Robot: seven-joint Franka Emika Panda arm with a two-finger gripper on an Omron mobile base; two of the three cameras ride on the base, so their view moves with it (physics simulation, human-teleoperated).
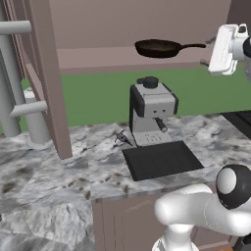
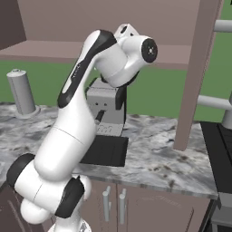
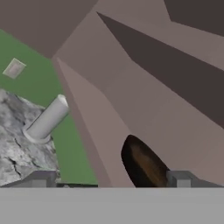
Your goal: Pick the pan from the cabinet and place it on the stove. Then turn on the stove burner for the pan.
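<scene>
Item 1, lower frame of both base views: marbled grey counter (image 1: 49, 196), with a low cabinet front beneath it carrying 2 short bar handles (image 2: 113, 204).

Item 2, mid frame: grey-and-black coffee machine (image 1: 152, 110) standing on the counter, a dark ridged mat (image 1: 162, 159) just in front of it. A grey cylinder (image 2: 20, 93) stands at the left of the right base view.

Item 3, right edge of both base views: a black strip of the stove (image 2: 219, 154), beside the counter; burners and knobs cannot be made out.

Item 4, upper frame: the cabinet (image 1: 147, 19), doors swung open; 1 door edge (image 1: 49, 78) runs down the left of the left base view with grey bar handles (image 1: 14, 27) beside it, another door (image 2: 197, 72) crosses the right of the right base view.

Item 5: the pan (image 1: 158, 48), resting on the cabinet shelf in the upper middle of the left base view, handle pointing toward the right edge. In the hand view its dark bowl sits at the bottom centre.

Item 6: end effector (image 3: 111, 180), at the upper right of the left base view, near the handle tip, apart from it. Fingers (image 3: 179, 178) stand well apart, nothing between them.

Handling judgement: rigid, probably fairly heavy, bowl-weighted; the thin handle is the natural hold, taken close to the bowl to limit droop and twist; smooth metal may slip.

Room: the shelf lip and both open doors bound the exit path; the coffee machine stands directly below, so the pan likely needs drawing outward and level before travelling right to the stove.
</scene>
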